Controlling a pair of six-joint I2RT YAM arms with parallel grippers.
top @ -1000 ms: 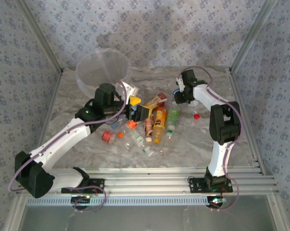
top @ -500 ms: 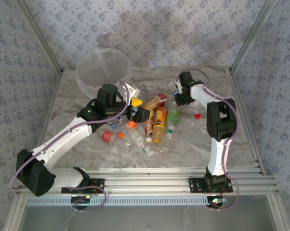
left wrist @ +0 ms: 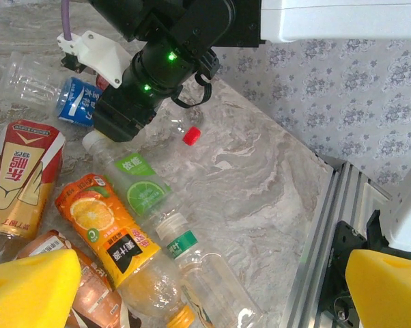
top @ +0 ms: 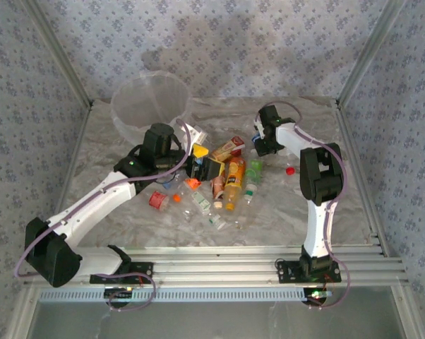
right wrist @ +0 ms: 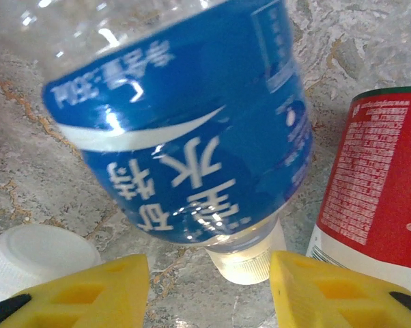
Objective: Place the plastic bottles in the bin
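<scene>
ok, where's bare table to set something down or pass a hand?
Bare: near strip between the bottle pile and the front rail; right side beyond the loose red cap; far edge right of the bin. Crowded: the centre, the pile itself.

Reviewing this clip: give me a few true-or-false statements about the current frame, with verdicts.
1. The bin stands at the far left of the table. True.
2. The left tool is shut on a bottle. False: its yellow pads stand wide apart, gripping nothing.
3. A blue-labelled bottle lies directly before the right tool. True.
4. The orange-juice bottle stands upright. False: it lies on its side.
</scene>
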